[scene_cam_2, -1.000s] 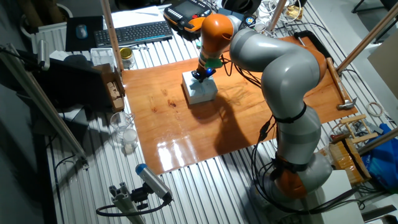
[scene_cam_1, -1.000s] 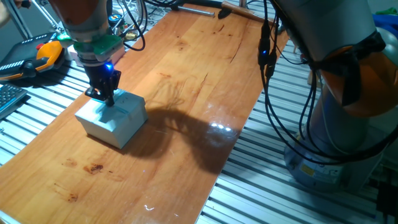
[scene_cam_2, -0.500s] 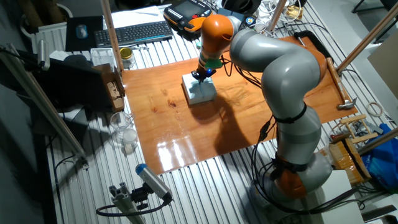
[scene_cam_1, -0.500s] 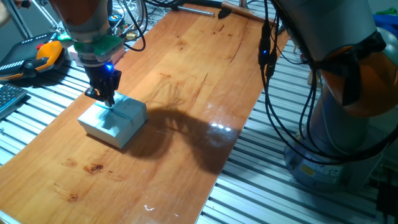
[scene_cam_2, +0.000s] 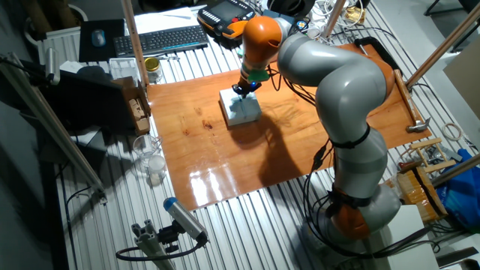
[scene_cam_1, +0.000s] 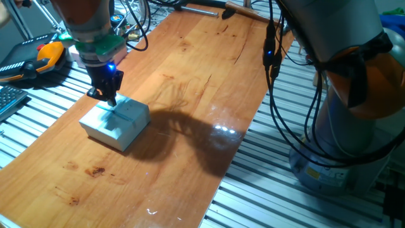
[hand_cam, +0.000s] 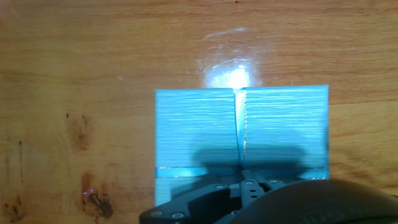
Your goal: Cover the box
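A long, glossy reddish-brown wooden tabletop (scene_cam_1: 190, 82) is lying across a bench of ribbed aluminium rails (scene_cam_1: 266, 190) and is carrying a single small square pale blue-grey cardboard box (scene_cam_1: 115, 120). The box is sitting flat on the board near one long edge, its lid lying closed, with ribbons crossing on top. Overhead light is glaring off the varnish just beyond the box in the hand view, and dark knots and scuff marks (hand_cam: 78, 130) are showing in the wood beside it.
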Robot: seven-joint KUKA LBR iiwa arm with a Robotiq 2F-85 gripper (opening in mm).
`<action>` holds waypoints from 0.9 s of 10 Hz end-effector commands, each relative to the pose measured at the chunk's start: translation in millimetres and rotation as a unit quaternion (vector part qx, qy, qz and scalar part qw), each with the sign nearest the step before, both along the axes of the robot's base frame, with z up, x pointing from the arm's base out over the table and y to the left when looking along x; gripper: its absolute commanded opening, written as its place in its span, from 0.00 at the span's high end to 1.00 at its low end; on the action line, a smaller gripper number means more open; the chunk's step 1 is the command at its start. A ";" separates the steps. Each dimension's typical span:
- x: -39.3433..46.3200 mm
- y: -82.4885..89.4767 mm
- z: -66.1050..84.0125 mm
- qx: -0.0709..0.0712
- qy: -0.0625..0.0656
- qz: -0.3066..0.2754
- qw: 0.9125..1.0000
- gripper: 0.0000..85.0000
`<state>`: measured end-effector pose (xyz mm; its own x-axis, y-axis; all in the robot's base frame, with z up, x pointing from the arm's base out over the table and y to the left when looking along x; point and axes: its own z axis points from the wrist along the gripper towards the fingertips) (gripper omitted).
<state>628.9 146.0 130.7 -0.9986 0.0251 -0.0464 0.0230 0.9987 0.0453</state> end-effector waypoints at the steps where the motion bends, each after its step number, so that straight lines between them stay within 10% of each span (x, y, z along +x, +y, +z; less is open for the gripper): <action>1: 0.4 -2.6 3.0 -0.005 0.000 0.001 1.000 1.00; 9: -11.3 -47.1 26.2 -0.022 0.000 0.013 1.000 1.00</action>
<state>617.5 98.7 157.3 -0.9990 -0.0035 -0.0457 -0.0037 1.0000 0.0030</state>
